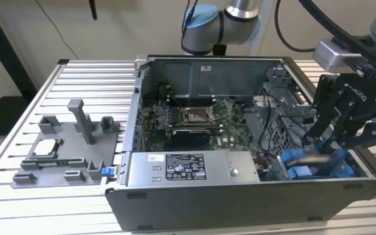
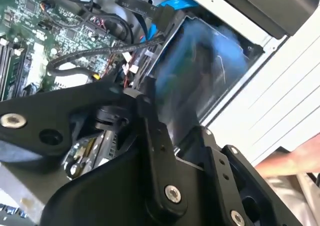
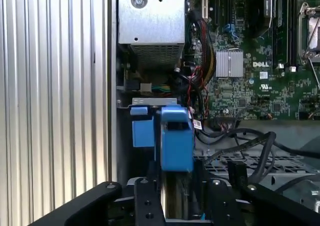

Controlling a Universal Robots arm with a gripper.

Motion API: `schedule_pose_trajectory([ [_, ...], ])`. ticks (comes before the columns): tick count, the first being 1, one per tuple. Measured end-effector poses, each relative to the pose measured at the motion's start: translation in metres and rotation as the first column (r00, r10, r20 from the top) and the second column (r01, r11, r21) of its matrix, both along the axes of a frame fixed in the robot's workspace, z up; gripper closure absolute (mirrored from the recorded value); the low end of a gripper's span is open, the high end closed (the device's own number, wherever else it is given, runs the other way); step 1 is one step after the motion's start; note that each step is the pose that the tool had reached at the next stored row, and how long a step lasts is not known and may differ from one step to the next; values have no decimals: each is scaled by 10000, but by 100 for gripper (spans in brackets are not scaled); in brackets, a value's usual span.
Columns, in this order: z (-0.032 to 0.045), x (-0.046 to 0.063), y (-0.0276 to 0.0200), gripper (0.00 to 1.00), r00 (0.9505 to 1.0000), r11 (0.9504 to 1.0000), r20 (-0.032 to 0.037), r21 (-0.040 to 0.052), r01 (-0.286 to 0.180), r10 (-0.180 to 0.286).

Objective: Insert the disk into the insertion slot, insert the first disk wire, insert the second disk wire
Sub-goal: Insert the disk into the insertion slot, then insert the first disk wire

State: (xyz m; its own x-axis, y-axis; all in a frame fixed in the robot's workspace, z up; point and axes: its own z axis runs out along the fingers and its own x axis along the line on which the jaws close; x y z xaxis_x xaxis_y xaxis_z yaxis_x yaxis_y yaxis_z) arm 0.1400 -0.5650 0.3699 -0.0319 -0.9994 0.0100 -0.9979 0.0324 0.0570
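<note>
I am watching the gripper [image 1: 340, 139] hanging over the corner of the open computer case [image 1: 240, 200] at the exterior view's right. It is straddling the disk [image 3: 176, 138], which is standing on edge with its blue carrier end poking out past the gripper. I cannot tell whether the gripper is clamping the disk or only flanking it. The disk is sitting just beside the perforated drive cage [image 3: 285, 162], and I cannot tell how deep it is in any bay.

I am counting one power supply [image 1: 188, 169] with one black printed label and one small white sticker. I am also seeing white lettering on the gripper's body and on the motherboard [image 3: 260, 65].

In the first wrist view I am counting two blue plastic pieces: the carrier end and a smaller tab [image 3: 143, 129] beside it.

The second wrist view is giving me a blue flat cable [image 2: 175, 3] and a black braided cable [image 2: 90, 58] near the disk. The exterior view is adding one CPU socket [image 1: 197, 115] and, well apart on the slotted table [image 1: 77, 78], one grey fixture plate [image 1: 57, 169].
</note>
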Motion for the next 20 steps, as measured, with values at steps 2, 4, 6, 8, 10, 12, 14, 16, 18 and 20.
schedule_pose_trajectory([
  [2,89,-1,0,0,10000,10000,-2,-1,0,0],
  [4,178,-3,0,0,10000,10000,-3,1,1,-1],
  [6,254,-3,0,0,10000,10000,-8,1,2,-2],
  [8,297,-4,0,0,10000,10000,-9,-1,0,0],
  [10,296,-10,1,0,10000,10000,-9,4,2,-2],
  [12,297,-10,2,0,10000,10000,-9,1,1,-1],
  [14,298,-10,2,0,10000,10000,-9,-2,0,0],
  [16,298,-10,3,0,10000,10000,-9,-1,1,-1],
  [18,298,-11,12,0,10000,10000,-9,-1,2,-2],
  [20,296,-15,22,0,10000,10000,-9,0,2,-2],
])
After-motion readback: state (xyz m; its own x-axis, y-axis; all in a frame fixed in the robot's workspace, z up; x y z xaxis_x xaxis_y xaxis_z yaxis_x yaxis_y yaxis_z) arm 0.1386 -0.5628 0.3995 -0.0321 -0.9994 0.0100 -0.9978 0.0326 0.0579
